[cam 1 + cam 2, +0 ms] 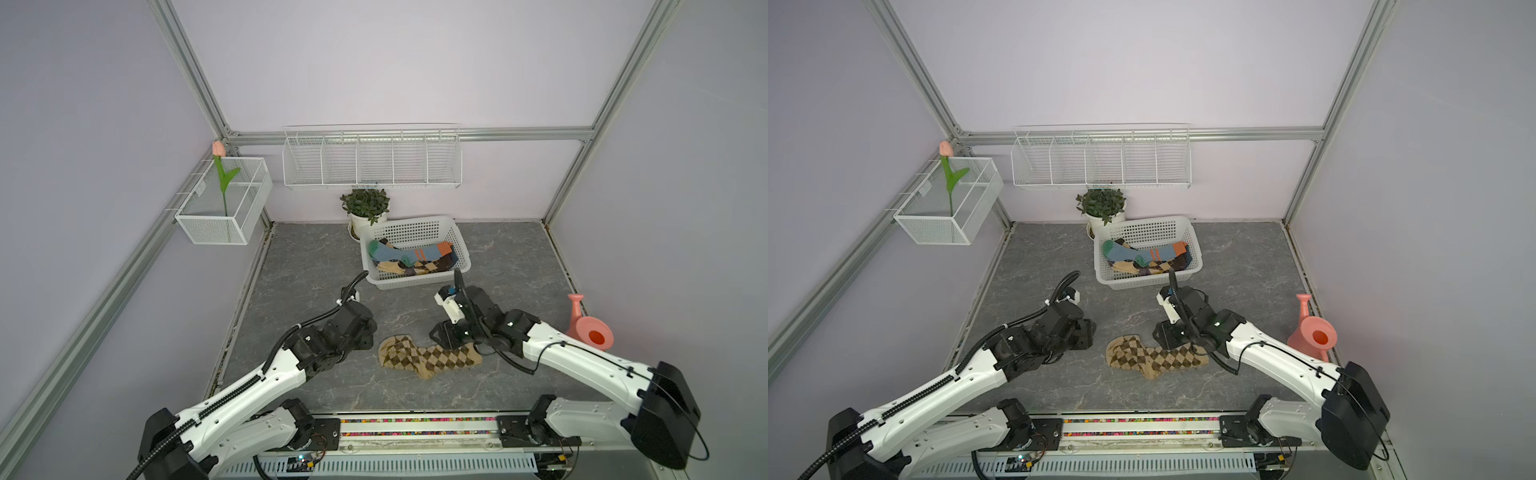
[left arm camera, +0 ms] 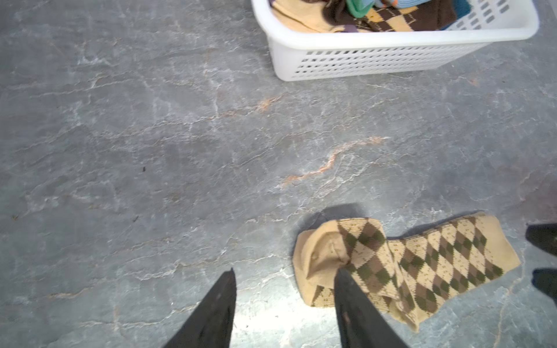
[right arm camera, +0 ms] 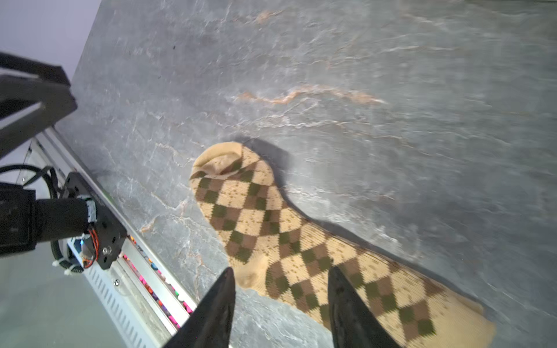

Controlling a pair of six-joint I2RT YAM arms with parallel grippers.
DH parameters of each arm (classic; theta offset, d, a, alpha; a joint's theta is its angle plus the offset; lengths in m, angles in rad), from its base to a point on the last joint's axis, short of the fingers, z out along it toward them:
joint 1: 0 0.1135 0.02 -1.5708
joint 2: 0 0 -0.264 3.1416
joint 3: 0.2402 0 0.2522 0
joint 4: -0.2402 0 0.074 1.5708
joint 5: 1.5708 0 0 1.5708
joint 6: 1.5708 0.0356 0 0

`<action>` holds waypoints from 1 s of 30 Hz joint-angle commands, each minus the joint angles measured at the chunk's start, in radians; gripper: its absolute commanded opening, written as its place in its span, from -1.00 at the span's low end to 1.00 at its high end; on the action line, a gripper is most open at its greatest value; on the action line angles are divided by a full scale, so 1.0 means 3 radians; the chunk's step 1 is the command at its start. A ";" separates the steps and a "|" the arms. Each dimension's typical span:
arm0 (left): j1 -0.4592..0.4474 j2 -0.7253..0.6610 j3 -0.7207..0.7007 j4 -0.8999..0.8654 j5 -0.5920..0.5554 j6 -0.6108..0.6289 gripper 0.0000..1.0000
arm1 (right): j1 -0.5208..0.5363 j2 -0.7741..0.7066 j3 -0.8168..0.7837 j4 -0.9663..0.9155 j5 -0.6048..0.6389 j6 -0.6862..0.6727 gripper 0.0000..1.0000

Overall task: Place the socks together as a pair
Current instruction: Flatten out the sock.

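Here, left gripper (image 2: 285,271) and right gripper (image 3: 281,268), jaws spread and empty, at opposite ends of the tan argyle sock (image 1: 428,359) on the grey table (image 1: 291,257).

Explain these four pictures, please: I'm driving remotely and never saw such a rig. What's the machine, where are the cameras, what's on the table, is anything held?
Two white robot arms work over a grey table. Two pictures look down on the whole scene; the other two come from a camera on each wrist. A tan argyle sock lies on the table between the arms; more socks fill the white basket behind it, and a pink watering can stands to the robot's right. The left fingers and the right fingers stand apart, holding nothing.
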 commanded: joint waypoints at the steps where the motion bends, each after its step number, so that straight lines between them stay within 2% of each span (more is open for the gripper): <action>1: 0.0150 -0.0147 -0.0107 0.0139 -0.0024 -0.0150 0.11 | 0.0268 0.0266 0.0245 0.0129 0.0124 -0.0188 0.09; 8: 0.0591 -0.0077 -0.0471 0.0669 0.0552 -0.0169 0.12 | 0.0461 0.0735 0.0587 0.0064 0.0223 -0.0544 0.11; 17: 0.0670 -0.0034 -0.0482 0.0755 0.0607 -0.0094 0.12 | 0.0726 0.1241 0.0923 -0.0134 0.0511 -0.0891 0.12; 25: 0.0721 -0.0069 -0.0498 0.0732 0.0664 -0.0034 0.12 | 0.0926 0.1617 0.1089 -0.0260 0.0665 -0.1021 0.10; 27: 0.0730 -0.0076 -0.0493 0.0730 0.0676 -0.0023 0.12 | 0.0950 0.1722 0.1139 -0.0323 0.0742 -0.1017 -0.03; 30: 0.0741 -0.0064 -0.0493 0.0747 0.0702 -0.0020 0.12 | 0.0972 0.1771 0.1153 -0.0350 0.0778 -0.0992 -0.42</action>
